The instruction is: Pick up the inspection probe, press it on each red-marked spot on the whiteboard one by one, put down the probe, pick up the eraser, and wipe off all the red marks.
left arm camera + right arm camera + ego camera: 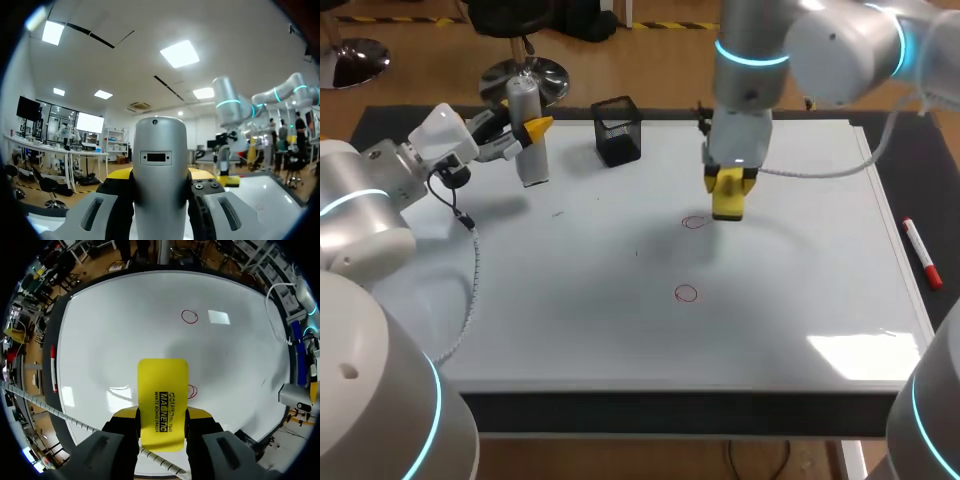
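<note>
Clamped from both sides in the right gripper (731,192): eraser (163,400), low at the whiteboard (620,330), contact unclear. Just beside its edge, one red circle (695,222), partly hidden in the wrist view. Well apart, nearer the front edge, a second circle (686,293). Squeezed between both fingers of the left gripper (160,182): probe (160,165), upright, at the board's far left, near a mesh cup (618,130). Beside the right edge, a marker (923,253).

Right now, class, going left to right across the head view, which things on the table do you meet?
In order: silver probe → black mesh holder → lower red circle → yellow eraser → red marker.
</note>
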Controlling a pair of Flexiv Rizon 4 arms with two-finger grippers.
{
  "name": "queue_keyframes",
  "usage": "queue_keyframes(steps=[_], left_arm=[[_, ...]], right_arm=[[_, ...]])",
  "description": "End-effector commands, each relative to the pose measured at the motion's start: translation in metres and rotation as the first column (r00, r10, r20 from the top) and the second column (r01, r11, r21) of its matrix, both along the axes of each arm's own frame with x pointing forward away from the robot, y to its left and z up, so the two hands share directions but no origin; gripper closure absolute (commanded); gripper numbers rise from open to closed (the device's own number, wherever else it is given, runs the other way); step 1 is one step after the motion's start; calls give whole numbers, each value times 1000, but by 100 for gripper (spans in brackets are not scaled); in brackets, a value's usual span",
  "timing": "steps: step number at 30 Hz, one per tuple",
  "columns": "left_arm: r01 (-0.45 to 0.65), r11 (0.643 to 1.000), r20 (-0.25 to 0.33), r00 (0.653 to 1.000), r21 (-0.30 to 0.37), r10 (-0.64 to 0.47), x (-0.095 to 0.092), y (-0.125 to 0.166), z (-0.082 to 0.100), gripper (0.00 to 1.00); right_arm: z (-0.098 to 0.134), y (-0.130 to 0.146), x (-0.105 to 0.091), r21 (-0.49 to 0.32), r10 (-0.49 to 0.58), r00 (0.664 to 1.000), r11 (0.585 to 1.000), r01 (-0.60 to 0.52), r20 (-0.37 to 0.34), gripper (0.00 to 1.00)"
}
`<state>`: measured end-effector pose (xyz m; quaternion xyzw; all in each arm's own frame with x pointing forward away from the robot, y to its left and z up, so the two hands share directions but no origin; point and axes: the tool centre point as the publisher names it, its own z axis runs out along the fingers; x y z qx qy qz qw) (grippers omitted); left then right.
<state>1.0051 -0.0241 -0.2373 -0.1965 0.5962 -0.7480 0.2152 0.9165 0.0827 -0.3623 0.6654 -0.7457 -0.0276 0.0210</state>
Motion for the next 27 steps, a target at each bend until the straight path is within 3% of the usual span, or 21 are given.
queue_keyframes(steps=[1, 7, 12, 27], left_arm=[[-3, 1000, 2, 1000, -2, 3, 0, -1, 0, 100], [-3, 1000, 2, 1000, -2, 3, 0, -1, 0, 100], [-3, 1000, 2, 1000, -2, 3, 0, -1, 0, 100], [-3, 1000, 2, 1000, -2, 3, 0, -1, 0, 100]], right_arm=[[-2, 14, -3, -11, 8, 1000, 1000, -8, 3, 100], [-5, 28, -6, 1, 22, 1000, 1000, -22, 8, 100], [-14, 38, -7, 1, 67, 996, 998, -67, 54, 100], [-52, 66, -2, 27, 151, 988, 988, -152, 30, 100]])
